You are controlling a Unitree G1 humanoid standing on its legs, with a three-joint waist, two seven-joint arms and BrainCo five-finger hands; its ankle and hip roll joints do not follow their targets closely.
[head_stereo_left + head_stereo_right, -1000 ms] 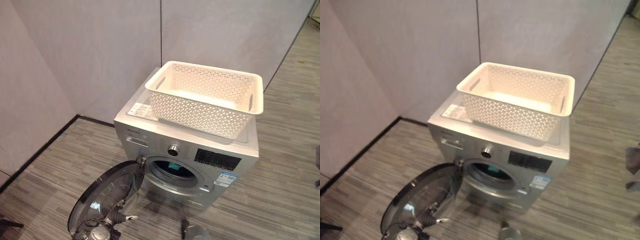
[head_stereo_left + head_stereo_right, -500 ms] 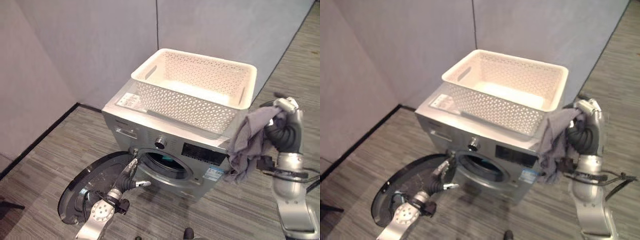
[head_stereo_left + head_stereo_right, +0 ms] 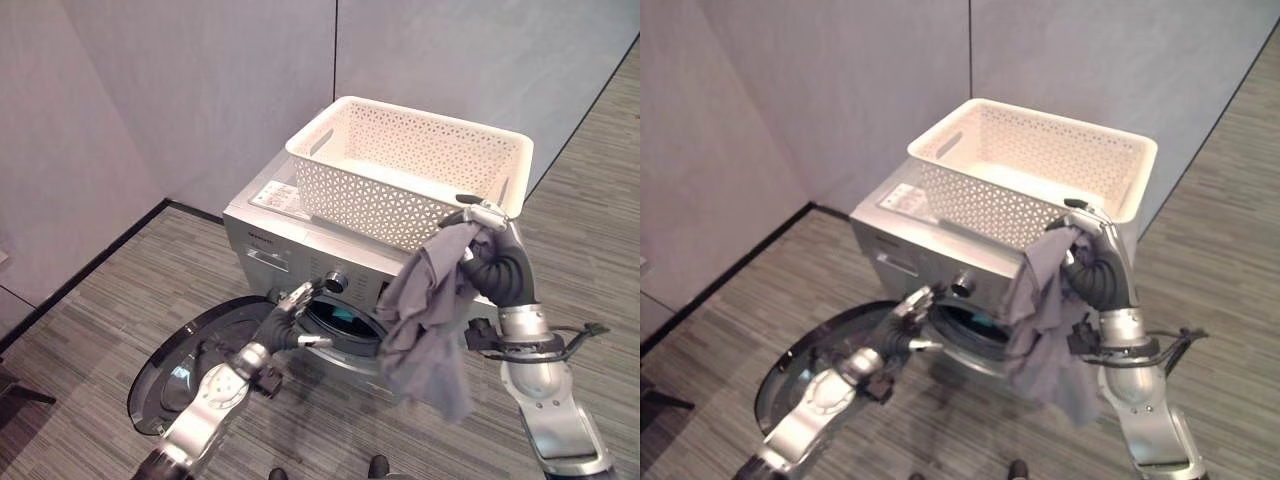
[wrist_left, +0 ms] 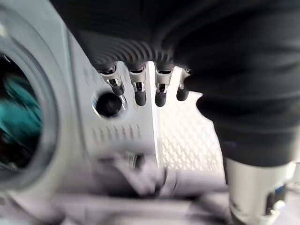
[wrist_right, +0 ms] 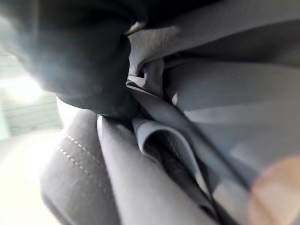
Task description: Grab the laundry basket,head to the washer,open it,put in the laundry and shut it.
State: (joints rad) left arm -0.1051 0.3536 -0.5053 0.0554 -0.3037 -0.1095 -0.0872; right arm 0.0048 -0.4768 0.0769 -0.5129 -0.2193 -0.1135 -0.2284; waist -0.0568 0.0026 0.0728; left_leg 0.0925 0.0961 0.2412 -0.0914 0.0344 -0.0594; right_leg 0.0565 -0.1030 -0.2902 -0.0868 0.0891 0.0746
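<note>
Grey cloth (image 3: pixel 428 315), the laundry, hangs bunched from my right hand (image 3: pixel 484 216), whose fingers are clamped round its top edge; in the right wrist view its folds press right up against the palm. It dangles in front of the washer (image 3: pixel 262 230), at about four o'clock from the round opening (image 3: pixel 345 322), with the lower end reaching well below the control panel. The white lattice laundry basket (image 3: pixel 410 166) sits on top of the washer, towards twelve o'clock from the opening. The door (image 3: pixel 190 365) is swung wide open, lying out at eight o'clock. My left hand (image 3: pixel 293 317) hovers at the opening's nine o'clock rim, fingers (image 4: pixel 140 92) straight and spread apart, holding nothing; past them the left wrist view shows the dial (image 4: pixel 108 104).
</note>
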